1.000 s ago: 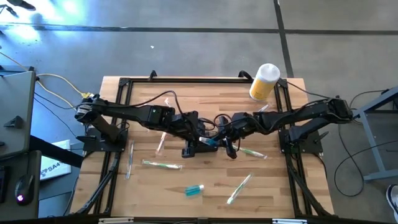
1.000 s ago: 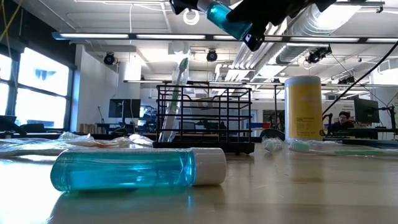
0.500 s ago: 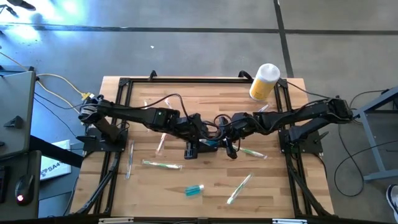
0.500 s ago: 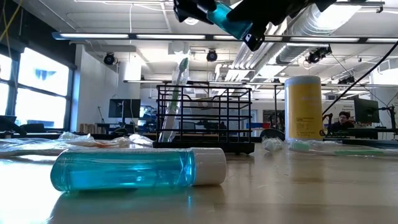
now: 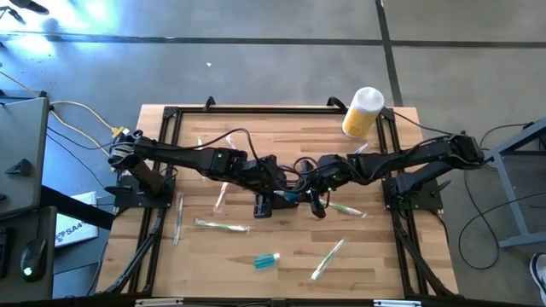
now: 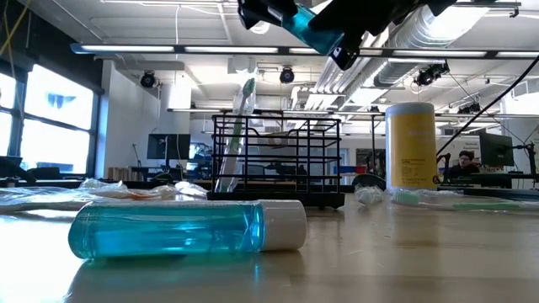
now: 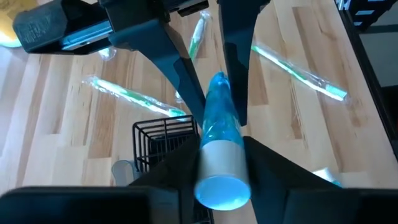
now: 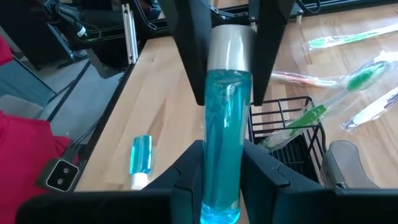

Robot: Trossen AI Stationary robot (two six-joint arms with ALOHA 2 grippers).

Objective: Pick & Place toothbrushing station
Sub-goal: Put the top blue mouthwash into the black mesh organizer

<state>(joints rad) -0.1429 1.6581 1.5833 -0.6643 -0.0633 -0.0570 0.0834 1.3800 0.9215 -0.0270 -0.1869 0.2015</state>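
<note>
A pale wooden-plank table with black frame rails carries the black wire-mesh caddy near its middle; a yellow cylinder with a white lid at a far corner; a blue bottle; and several seemingly wrapped toothbrushes scattered about.

Two blue bottles, one caddy.

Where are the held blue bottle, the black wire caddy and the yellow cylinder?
held blue bottle [image 8: 222,143]: right wrist view, on its blue body.
black wire caddy [image 6: 278,160]: low view, on its front mesh.
yellow cylinder [image 5: 358,119]: high view, on its yellow side.
</note>
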